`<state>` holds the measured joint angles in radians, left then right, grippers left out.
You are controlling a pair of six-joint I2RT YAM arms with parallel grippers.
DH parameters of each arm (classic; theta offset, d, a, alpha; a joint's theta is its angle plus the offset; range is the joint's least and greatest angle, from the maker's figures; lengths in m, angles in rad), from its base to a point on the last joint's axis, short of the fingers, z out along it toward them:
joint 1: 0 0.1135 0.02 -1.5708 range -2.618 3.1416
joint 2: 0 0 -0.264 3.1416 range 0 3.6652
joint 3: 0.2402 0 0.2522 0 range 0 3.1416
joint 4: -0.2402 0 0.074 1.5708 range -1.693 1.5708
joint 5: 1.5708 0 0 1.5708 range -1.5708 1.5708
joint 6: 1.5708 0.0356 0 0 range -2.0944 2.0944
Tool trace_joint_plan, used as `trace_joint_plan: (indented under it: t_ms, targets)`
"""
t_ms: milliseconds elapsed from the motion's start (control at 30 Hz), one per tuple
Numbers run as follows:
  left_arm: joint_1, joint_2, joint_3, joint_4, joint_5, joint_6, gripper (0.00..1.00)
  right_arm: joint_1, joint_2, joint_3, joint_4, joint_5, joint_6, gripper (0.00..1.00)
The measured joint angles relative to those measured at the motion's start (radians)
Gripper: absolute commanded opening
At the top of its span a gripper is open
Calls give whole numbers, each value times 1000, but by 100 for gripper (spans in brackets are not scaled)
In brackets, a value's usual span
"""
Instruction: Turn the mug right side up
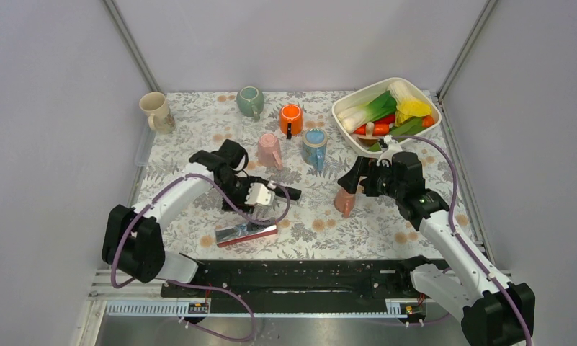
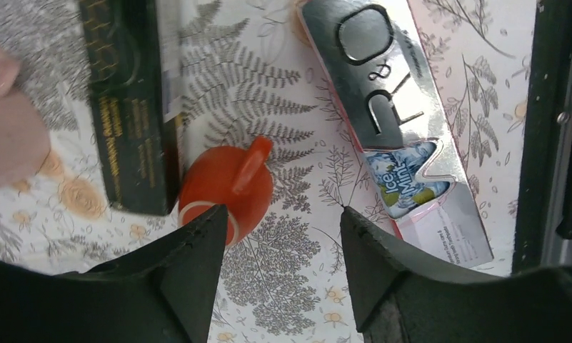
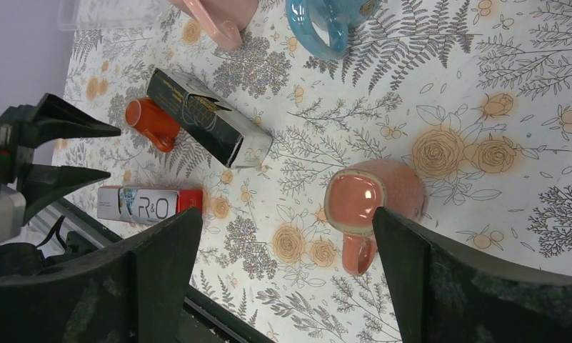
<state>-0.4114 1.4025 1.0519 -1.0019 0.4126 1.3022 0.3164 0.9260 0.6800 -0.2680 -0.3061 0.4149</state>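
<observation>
1. Black right pincer (image 3: 286, 221) hangs spread wide, empty; the left pincer (image 2: 283, 214) is likewise apart.
2. Just below the right one, the salmon-pink ceramic mug (image 3: 374, 199) stands inverted on the floral surface (image 3: 483, 86), centre-right.
3. Closing off-centre on its glazed wall could squirt it sideways.

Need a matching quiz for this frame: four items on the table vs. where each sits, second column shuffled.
Things:
1. cream mug
2. toothpaste box
3. vegetable dish
4. salmon mug

Places:
A. far right corner
B. beside the right hand
C. far left corner
D. near edge, left of centre

Pairs: 1-C, 2-D, 3-A, 4-B
</observation>
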Motion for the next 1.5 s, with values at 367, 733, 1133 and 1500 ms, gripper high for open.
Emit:
trace_joint_plan:
  t_ms: [367,733,1133,1500]
  targets:
    - [-67,53,-89,185,-89,203,50,0,-47,-29,-16,-2,0,99]
    - [-91,158,-122,247,-164,210,36,0,-58,-35,-19,-2,0,98]
    - [-92,196,-162,360,-284,179,0,0,-58,-35,-19,-2,0,99]
    - [-64,210,-57,340,-289,-17,0,0,-81,-35,-19,-2,5,99]
